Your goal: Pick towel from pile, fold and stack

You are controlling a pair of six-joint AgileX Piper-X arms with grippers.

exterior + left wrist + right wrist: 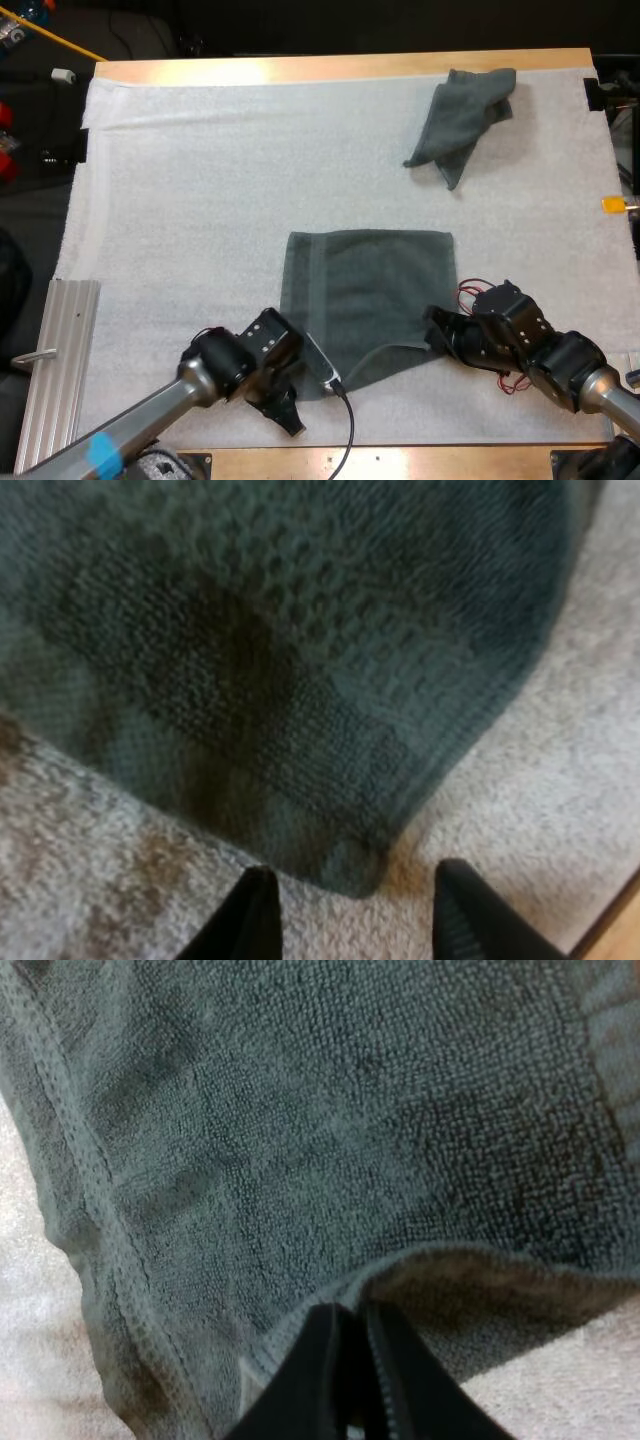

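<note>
A dark grey-green towel lies spread flat on the middle of the white mat. Its near right edge curls up where my right gripper pinches it. In the right wrist view the black fingers of my right gripper press together on the towel's hem. My left gripper sits at the towel's near left corner. In the left wrist view my left gripper is open, its fingertips apart on the mat, and the towel's corner lies just ahead of them. A crumpled towel rests at the far right of the mat.
An aluminium rail lies along the mat's near left side. The wooden table edge runs close behind both grippers. Bare white mat stretches across the far left and middle.
</note>
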